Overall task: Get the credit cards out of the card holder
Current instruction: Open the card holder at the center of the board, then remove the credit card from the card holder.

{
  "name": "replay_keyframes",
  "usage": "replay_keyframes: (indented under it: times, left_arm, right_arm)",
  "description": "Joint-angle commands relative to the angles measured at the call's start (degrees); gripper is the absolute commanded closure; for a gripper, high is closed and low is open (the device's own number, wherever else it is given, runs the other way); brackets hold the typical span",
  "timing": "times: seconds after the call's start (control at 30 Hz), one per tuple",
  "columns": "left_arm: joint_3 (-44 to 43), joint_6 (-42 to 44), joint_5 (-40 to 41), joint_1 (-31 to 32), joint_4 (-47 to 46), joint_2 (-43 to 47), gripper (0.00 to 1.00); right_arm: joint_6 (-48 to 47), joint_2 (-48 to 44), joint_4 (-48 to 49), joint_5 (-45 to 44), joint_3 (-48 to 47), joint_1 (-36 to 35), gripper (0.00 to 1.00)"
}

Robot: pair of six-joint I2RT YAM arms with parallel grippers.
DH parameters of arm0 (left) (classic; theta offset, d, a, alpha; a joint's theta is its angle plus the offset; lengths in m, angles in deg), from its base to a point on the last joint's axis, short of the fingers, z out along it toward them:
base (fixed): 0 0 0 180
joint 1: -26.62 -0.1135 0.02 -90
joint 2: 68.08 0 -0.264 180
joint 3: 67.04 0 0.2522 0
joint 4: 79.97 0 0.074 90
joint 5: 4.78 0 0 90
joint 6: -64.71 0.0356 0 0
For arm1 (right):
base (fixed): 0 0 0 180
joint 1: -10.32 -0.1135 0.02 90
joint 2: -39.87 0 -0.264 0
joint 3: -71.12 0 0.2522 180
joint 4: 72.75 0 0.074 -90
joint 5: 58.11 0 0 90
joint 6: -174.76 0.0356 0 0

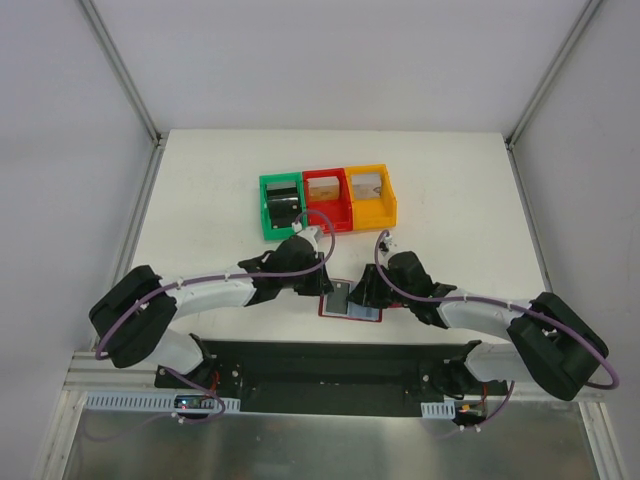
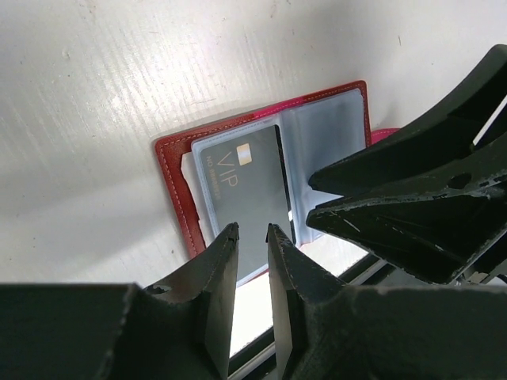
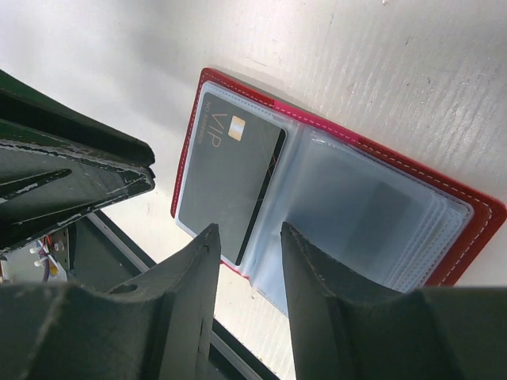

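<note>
Open card holder [image 3: 348,198], dark VIP card [image 3: 228,180]

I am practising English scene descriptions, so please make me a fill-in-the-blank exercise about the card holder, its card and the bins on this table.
1. The card holder is not shut; it lies ____ on the white table.
2. The dark card inside it bears the letters ____.
3. The left bin holds a ____ block.
4. The middle bin is ____.

Missing words: open; VIP; black; red.
</note>
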Motion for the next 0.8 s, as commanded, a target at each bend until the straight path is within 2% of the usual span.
replay_keyframes:
  times: [0.0,0.4,0.77]
  left_arm:
    - [-1.9,0.2,-0.3,-0.6,-0.2,-1.8,0.79]
    - [-1.4,-0.4,-1.1,-0.6,-2.0,-6.1,0.8]
    - [0.1,-1.5,0.1,-0.6,-1.6,-8.5,0.83]
  right_arm:
    - [-0.4,-0.7,-2.4,-2.0,0.5,-0.1,0.6]
    - [-0.2,-1.1,-2.5,-1.9,0.5,-0.1,0.59]
    - [0.8,-5.3,-4.4,-1.8,-0.9,-0.2,0.55]
